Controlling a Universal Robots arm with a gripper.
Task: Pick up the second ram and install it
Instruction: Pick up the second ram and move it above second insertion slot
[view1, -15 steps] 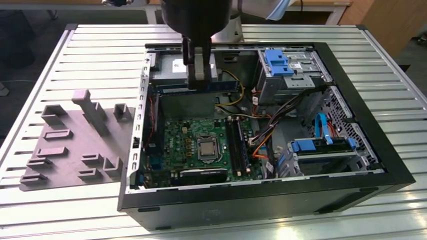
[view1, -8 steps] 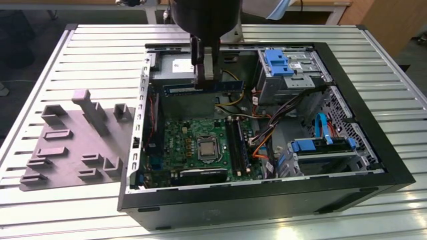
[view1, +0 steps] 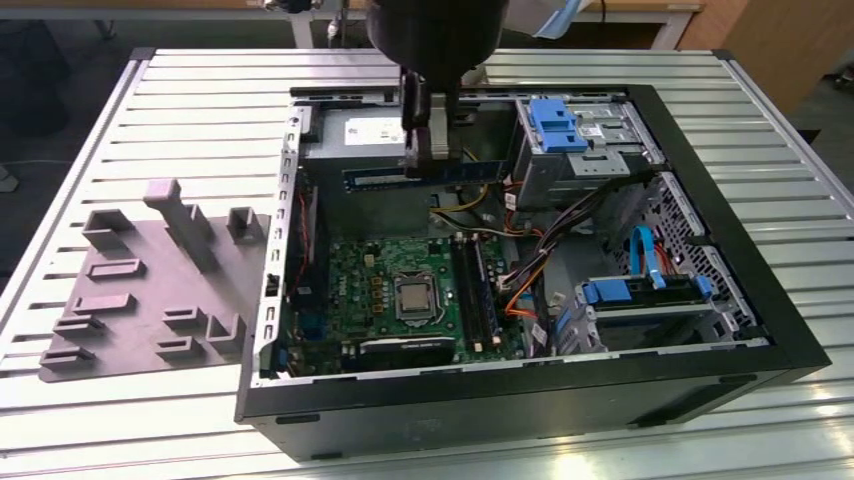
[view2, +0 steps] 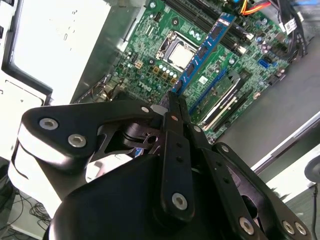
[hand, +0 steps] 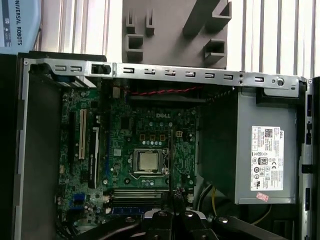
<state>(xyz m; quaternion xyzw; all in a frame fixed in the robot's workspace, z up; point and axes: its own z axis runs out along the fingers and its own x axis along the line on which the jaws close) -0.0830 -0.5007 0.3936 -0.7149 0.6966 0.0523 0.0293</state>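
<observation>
The gripper (view1: 430, 158) hangs over the open case (view1: 507, 385), its jaws pinching the ram (view1: 376, 179) near mid-length. The stick lies level in the air above the motherboard (view1: 367, 275) and well apart from the slots (view1: 475, 290). In the exterior view the ram runs across the case while the slots run the other way, so the two look crosswise. Brought down at this heading, the stick would likely land across the slot rails or on the socket (view1: 416, 298) and not seat. In the second wrist view the ram (view2: 205, 47) reaches far out past the gripper (view2: 173, 97). With so narrow a hold on a thin board, a knock at either end could swivel it in the grip or work it loose. The cables (view1: 527, 270) bunch just beside the slots, and a trailing end of the stick could catch on them. Even when lined up, a small offset or tilt would set the contact edge on the slot's lip, and pressing then could flex the motherboard or scrape the contacts. Whether the slot latches stand open cannot be told; closed ones would block seating. The tray (view1: 147, 290) lies on the bench (view1: 200, 90), clear of the work.
</observation>
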